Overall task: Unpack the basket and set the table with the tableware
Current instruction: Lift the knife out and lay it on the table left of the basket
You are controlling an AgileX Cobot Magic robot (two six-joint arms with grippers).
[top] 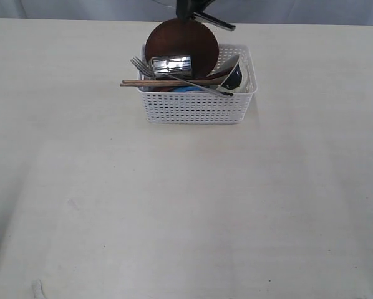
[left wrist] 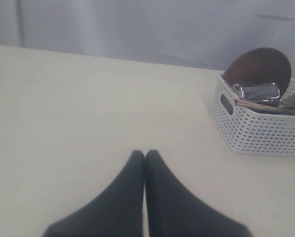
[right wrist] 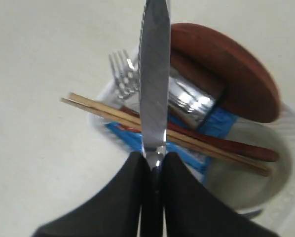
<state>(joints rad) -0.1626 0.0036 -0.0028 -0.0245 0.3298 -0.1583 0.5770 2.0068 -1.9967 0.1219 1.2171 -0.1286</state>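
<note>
Table (top: 186,218), broad pale beige top with faint wood grain: bare over most of the exterior view.

Basket (top: 196,107), white rectangular plastic with perforated lattice sides: stands on the table at the far middle of the exterior view. The left wrist view shows it from one end, well apart from that arm.

Plate (top: 181,38), round brown wood: stands on edge in the basket, rising above the rim.

Bowl (right wrist: 246,182), cream inside: tilted in the basket's right end. Its interior shows best in the right wrist view.

Cup (top: 171,65), shiny steel: lies on its side against the plate.

Packet (top: 188,89), blue: under the other items, mostly hidden.

Chopsticks (top: 161,81), pale wood: lie across the basket, tips past its left rim.

Spoon (right wrist: 236,148), reddish-brown wood: beside the chopsticks, seen clearly only from the right wrist.

Fork (top: 141,65), steel: tines project over the left rim.

Knife (right wrist: 154,84), steel: clear of the basket and above it.

Right gripper (right wrist: 154,155): clenched on the knife's handle end, blade pointing away from the wrist. In the exterior view it is cut off by the top edge.

Left gripper (left wrist: 145,154): fingertips pressed together, empty, over bare table; absent from the exterior view.
</note>
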